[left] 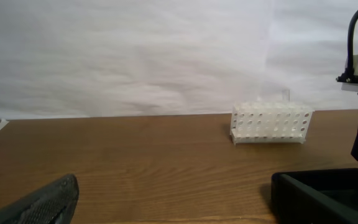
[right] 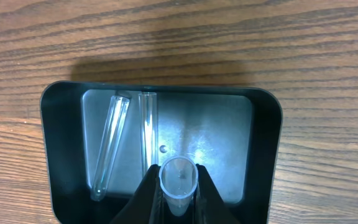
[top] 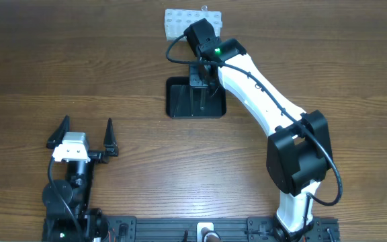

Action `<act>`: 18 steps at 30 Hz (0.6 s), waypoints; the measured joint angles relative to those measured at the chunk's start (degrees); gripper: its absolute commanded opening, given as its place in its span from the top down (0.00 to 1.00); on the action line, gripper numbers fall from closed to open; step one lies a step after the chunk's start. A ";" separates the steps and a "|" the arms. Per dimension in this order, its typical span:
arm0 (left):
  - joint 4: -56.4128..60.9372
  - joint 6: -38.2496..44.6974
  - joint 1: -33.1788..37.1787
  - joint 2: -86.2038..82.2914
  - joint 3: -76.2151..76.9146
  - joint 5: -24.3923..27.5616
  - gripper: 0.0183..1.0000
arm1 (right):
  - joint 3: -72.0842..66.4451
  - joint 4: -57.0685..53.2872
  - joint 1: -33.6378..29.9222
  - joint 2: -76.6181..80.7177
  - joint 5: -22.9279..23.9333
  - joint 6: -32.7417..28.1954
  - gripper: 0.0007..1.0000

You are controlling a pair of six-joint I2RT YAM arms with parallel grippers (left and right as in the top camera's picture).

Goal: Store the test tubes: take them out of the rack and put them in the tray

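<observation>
Two test tubes lie on the floor of the black tray (right: 263,155): one slanted (right: 110,146), the other straighter beside it (right: 146,127), with their long axes roughly alike. A third test tube (right: 179,174) is clenched in the jaws of the right gripper (right: 179,198). It is seen end-on with its open mouth toward the wrist camera, so its long axis points down at the tray floor. It hangs directly above the tray, just beside the straighter tube, with bare floor on its other side.

The next move likely turns on that upright axis. Released as it is, the tube would land on its end and topple, so tilting it toward the lie of the other two seems wise.

The white rack (top: 192,23) stands just beyond the tray, with what looks like one tube (left: 286,95) left in it. The left gripper (top: 86,138) rests near its base, jaws spread and empty, well apart from the tray, so the right arm is the nearer.
</observation>
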 measured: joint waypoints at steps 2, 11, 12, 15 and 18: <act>0.00 0.00 0.00 0.00 0.00 0.00 0.00 | 0.00 0.07 0.00 0.00 0.17 0.02 0.93; 0.00 0.00 -0.02 0.00 0.00 0.00 0.00 | 0.00 0.42 0.00 3.08 0.42 0.04 0.84; 0.00 0.00 -0.02 0.00 0.00 0.00 0.00 | 0.00 0.46 0.00 3.41 0.39 0.02 0.82; 0.00 0.00 -0.02 0.00 0.00 0.00 0.00 | 0.00 0.68 0.00 3.74 0.39 -0.07 0.80; 0.00 0.02 0.00 0.00 0.00 0.00 0.00 | 0.00 0.98 0.00 3.74 0.42 -0.13 0.79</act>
